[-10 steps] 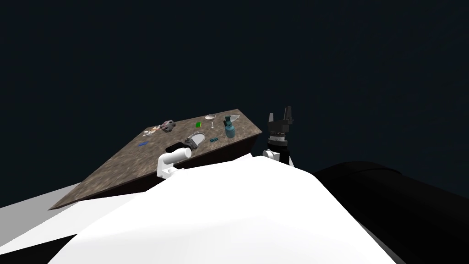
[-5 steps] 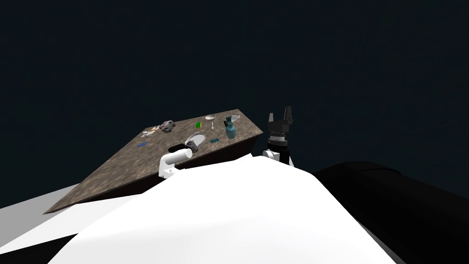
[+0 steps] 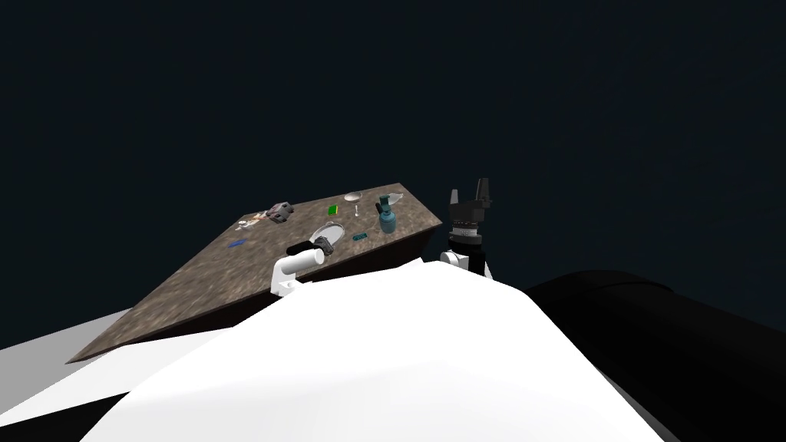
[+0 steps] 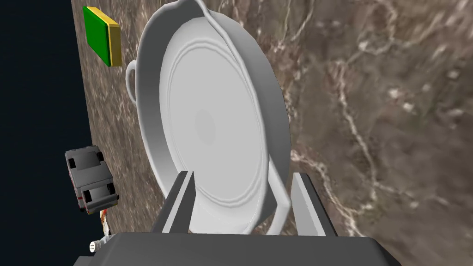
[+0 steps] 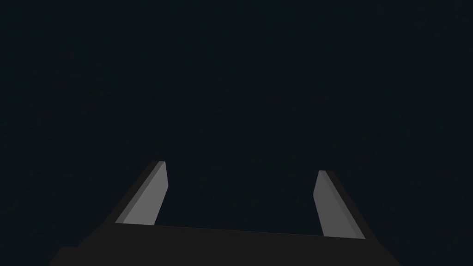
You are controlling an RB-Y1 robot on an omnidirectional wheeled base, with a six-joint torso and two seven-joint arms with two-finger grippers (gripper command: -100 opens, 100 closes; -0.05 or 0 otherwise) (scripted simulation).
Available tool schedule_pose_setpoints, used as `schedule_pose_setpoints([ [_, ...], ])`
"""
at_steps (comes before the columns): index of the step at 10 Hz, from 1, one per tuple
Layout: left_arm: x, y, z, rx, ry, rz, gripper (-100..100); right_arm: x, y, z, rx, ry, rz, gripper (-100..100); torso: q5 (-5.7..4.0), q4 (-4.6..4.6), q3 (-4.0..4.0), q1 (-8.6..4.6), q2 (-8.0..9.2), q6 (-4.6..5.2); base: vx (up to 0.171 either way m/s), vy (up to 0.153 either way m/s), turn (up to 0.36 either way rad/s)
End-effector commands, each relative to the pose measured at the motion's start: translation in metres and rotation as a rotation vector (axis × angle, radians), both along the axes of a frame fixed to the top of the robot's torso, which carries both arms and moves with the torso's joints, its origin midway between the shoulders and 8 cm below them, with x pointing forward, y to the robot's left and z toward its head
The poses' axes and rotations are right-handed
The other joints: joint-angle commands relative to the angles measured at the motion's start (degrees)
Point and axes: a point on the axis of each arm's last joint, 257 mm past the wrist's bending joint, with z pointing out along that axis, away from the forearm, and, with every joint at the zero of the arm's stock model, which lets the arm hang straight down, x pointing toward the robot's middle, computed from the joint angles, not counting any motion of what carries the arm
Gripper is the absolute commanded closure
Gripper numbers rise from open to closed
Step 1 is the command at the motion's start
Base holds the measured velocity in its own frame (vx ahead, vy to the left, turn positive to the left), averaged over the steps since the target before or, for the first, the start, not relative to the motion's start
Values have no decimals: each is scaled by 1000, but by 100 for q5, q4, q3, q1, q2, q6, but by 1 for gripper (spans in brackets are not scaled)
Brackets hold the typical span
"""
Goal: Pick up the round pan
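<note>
The round pan (image 4: 217, 124) is light grey, with a small loop handle at each end. It lies flat on the brown stone-patterned table (image 4: 392, 115), and the head view shows the pan (image 3: 328, 229) near the table's near edge. My left gripper (image 4: 245, 175) is at its near end, open. One finger is over the pan's inside and the other just outside the near loop handle, a thin gap showing there. The left gripper (image 3: 324, 244) points across the table (image 3: 215, 276). My right gripper (image 3: 470, 188) is raised off the table's right corner, and the right gripper (image 5: 240, 166) is open and empty.
A green and yellow block (image 4: 99, 34) lies past the pan's far end and a grey toy van (image 4: 90, 178) beside it, near the table's far edge. A teal bottle (image 3: 386, 219), a stemmed glass (image 3: 353, 198) and a small teal item (image 3: 358, 237) stand to the pan's right.
My left forearm has edged a little forward and right toward the pan. The pan stays on the table and the right arm is still.
</note>
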Motion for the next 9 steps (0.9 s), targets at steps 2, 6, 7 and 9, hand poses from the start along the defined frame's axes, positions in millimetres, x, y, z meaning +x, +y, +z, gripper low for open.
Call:
schedule_pose_setpoints([
  [2, 0, 0, 0, 0, 2, 0, 100, 0, 0, 0, 0, 0, 0, 0, -2, 2, 2, -2, 2, 1, 3, 2, -3],
  [6, -2, 0, 7, 1, -3, 1, 100, 0, 0, 0, 0, 0, 0, 0, 0, -1, 3, -4, 7, -2, -7, -2, -1],
  [7, -3, 0, 10, 1, -3, 1, 100, 0, 0, 0, 0, 0, 0, 0, -2, 2, 9, -9, 17, -3, -49, -17, -4],
  [9, -3, 0, 8, 1, -3, 1, 0, 0, 0, 0, 0, 0, 0, 0, -4, 4, 13, -11, 23, -3, -12, -4, 1],
])
